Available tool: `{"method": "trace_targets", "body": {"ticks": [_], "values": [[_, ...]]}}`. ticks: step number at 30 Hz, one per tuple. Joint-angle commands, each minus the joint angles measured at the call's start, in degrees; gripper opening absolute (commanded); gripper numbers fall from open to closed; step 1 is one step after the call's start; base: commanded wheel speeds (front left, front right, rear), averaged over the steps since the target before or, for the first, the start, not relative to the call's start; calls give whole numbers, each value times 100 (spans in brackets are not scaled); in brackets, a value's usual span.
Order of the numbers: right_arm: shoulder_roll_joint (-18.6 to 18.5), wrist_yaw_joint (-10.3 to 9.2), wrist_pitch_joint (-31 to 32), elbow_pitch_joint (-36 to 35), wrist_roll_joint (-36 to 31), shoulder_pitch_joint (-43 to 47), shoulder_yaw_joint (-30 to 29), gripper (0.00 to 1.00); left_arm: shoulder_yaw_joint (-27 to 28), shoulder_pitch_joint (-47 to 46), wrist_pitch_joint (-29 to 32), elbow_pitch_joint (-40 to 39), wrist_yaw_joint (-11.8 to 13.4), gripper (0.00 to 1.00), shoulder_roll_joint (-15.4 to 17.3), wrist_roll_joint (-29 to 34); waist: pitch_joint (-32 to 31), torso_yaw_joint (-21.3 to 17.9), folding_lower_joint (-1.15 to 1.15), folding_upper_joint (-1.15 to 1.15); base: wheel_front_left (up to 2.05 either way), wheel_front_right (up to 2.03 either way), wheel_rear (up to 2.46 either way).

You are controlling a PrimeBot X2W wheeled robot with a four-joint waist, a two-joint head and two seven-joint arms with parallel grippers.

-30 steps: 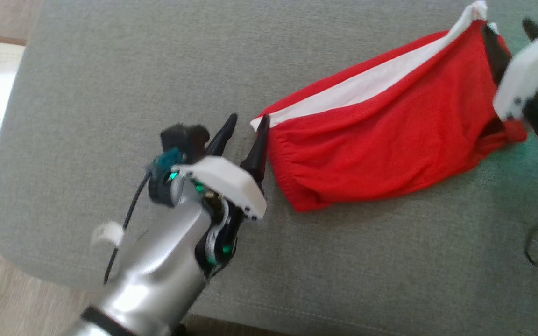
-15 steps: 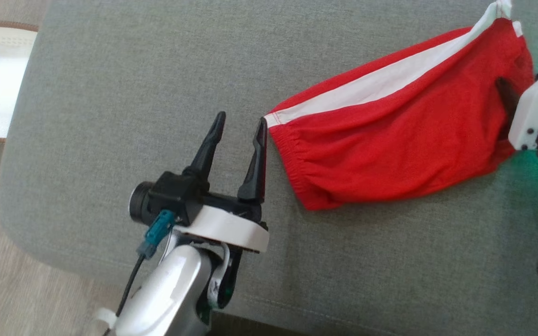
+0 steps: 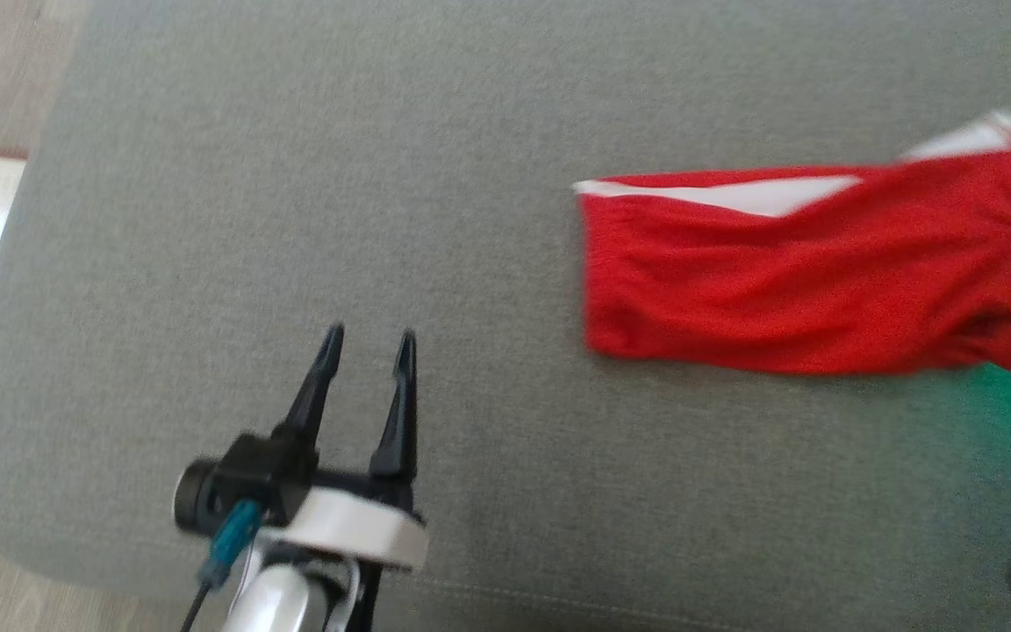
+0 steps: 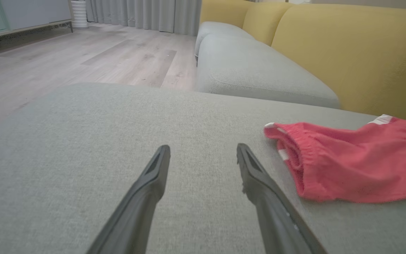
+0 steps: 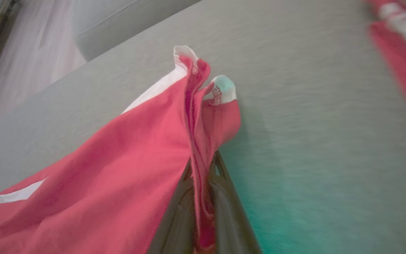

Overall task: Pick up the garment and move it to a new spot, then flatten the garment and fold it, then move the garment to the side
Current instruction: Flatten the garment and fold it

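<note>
One end of the garment [image 3: 804,272], lying at right of the head view on the grey cushion [image 3: 295,175], is pinched by the right gripper [image 5: 204,165], while the left gripper [image 3: 368,338] at lower left gapes empty; this looks like the folding step, and next the held end goes over to the left, onto the rest of the garment.

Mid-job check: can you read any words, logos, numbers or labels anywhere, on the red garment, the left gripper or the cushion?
No readable text in any view.
garment: red cloth with a white stripe. No lettering or tag shows on the visible side, and the head view is blurred.
left gripper: no legible markings.
grey cushion: plain fabric, no label in view.
</note>
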Motion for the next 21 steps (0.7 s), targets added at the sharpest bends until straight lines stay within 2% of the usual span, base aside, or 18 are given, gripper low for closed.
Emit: {"method": "trace_targets", "body": {"ticks": [1,5,9,12,17,21], "values": [[-235,39,-33,-274,-11,-75,-80,0,292,23,-44,-160,-53,100,-2,54,-214,-141,0,0,0,0,0],[-571,39,-71,-417,-67,-16,-352,0,465,266,-44,-143,-146,100,-27,63,-301,-97,0,0,0,0,0],[-737,39,-75,-721,-46,-85,-100,0,480,365,-44,-119,-180,100,-38,14,-328,-54,0,0,0,0,0],[-607,39,72,-1182,121,-142,488,0,369,370,-44,-103,-178,100,-41,-95,-332,5,0,0,0,0,0],[-91,39,526,-2055,272,255,1920,0,257,333,-44,-55,-110,100,-42,-221,-326,64,0,0,0,0,0],[124,39,517,-2007,157,557,2829,0,196,273,-44,50,-107,100,-42,-237,-309,125,0,0,0,0,0]]}}
